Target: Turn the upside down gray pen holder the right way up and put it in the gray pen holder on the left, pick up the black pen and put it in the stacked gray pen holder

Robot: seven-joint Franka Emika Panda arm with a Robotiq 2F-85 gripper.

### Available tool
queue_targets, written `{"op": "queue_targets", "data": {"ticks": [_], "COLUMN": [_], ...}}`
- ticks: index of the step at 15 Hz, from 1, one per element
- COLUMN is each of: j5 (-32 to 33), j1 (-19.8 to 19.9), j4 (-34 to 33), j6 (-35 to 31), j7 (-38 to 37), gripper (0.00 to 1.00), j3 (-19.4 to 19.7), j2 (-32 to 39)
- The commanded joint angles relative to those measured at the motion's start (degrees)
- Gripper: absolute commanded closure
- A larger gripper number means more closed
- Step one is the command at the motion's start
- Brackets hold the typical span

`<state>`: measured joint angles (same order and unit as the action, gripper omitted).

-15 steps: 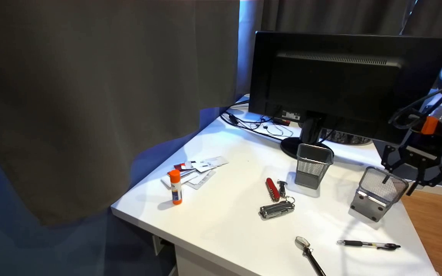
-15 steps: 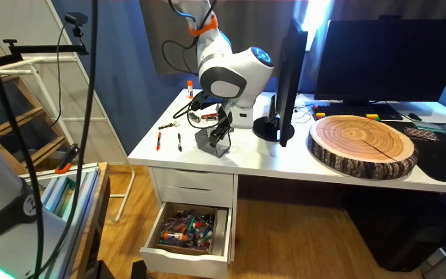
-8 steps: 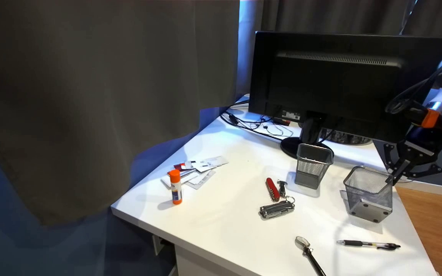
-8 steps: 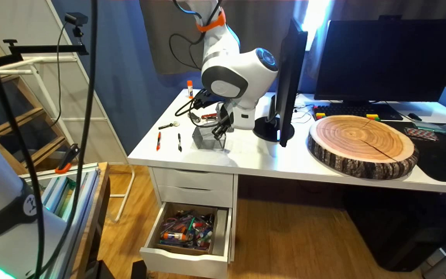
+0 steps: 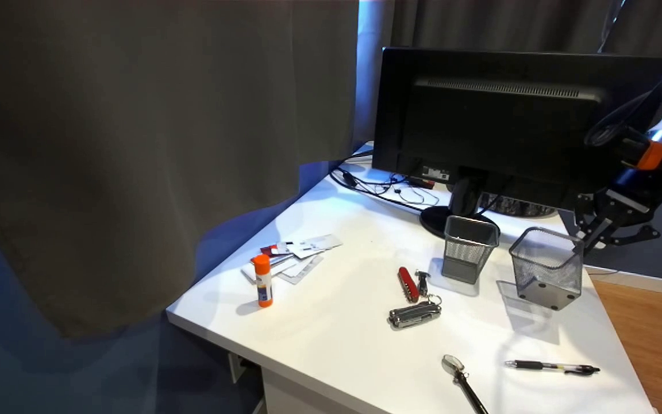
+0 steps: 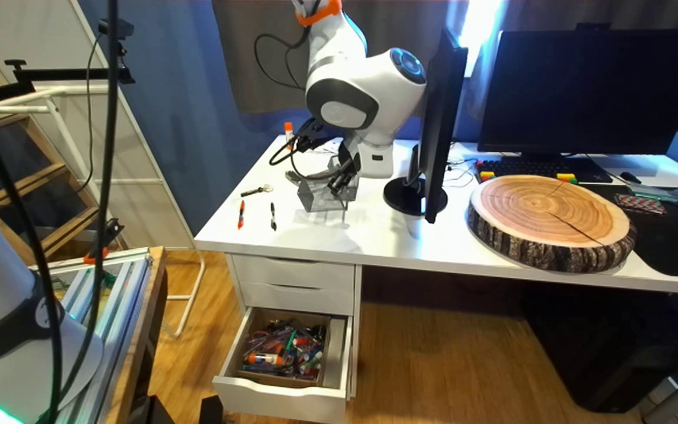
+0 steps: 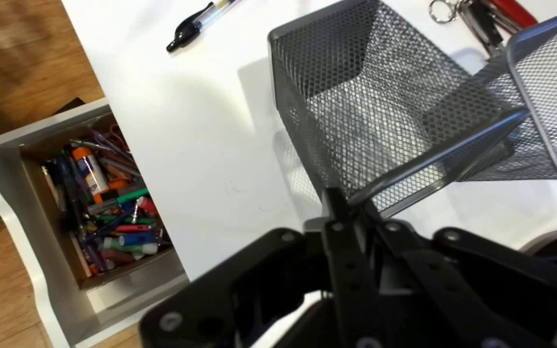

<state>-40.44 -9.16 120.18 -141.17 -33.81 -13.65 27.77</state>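
In the wrist view we see the claw (image 7: 352, 209) pinching the rim of the tilted gray pen holder (image 7: 370, 121). In an exterior view we find it held above the bench (image 5: 354, 322) near the right edge, the upright pen holder (image 5: 470, 259) farther in, the black pen (image 5: 552, 367) near the same edge. In an exterior view we have that pen near the front left corner, a pulled-out drawer (image 6: 283, 399) below.

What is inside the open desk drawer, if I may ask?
A brown box of loose items: an orange-capped glue stick and what look like colorful pens or markers. Anything beneath that top layer is covered.
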Motion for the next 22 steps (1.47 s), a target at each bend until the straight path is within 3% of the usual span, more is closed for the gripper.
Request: {"op": "queue_targets", "data": {"ticks": [1,7,14,18,22], "j5": [2.65,15.82,30.85,39.07,43.20], "j1": [-4.00,-10.56,-15.79,-21.15,-26.11], "j4": [3.75,5.47,6.53,6.64,5.65], "j6": [-1.66,-10.76,-24.30,-30.86,-30.44], "j7": [-0.87,-6.43,-16.25,-24.86,-29.85], "gripper": [0.98,0.98,0.98,0.98,0.98], "j3": [1.92,1.59,3.17,8.39,12.97], "j2": [-8.53,-15.56,-14.73,-13.20,-11.36]}}
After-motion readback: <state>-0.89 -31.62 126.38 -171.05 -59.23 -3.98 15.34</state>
